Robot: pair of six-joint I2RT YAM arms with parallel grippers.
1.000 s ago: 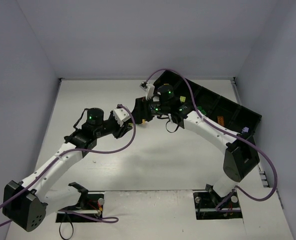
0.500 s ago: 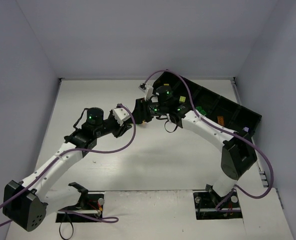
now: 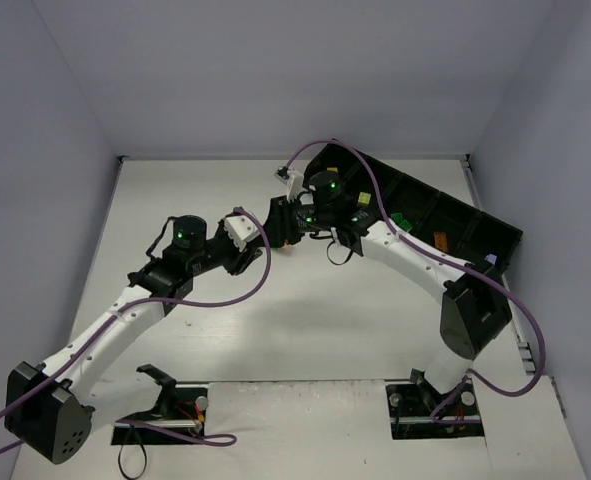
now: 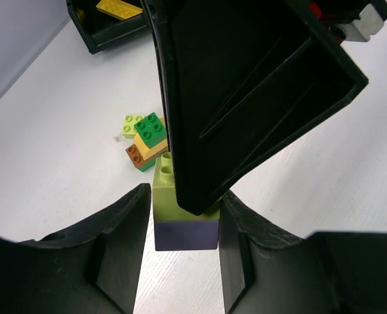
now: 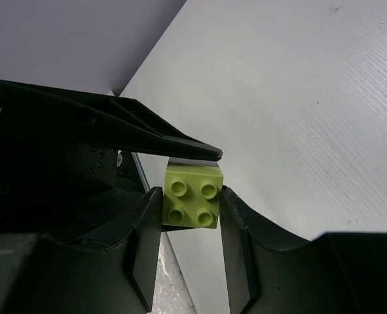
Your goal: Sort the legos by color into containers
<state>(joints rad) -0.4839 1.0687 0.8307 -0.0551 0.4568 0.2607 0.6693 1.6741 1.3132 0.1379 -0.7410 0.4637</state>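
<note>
Right arm (image 3: 415, 262) only crept a touch left, so the left gripper (image 4: 183, 204) still pinches the lilac brick (image 4: 186, 237) and the right gripper (image 5: 190, 208) the lime brick (image 5: 192, 193) stuck on it, mid-air near the tray (image 3: 495, 235), not split yet.

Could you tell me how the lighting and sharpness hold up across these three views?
Top view: soft, even light, faint shadows on the table, no glare. Left wrist: a black finger fills much of the frame as featureless dark, while the lime-and-lilac stack is sharp. Right wrist: the lime brick is crisp, the fingers beside it underexposed.
</note>
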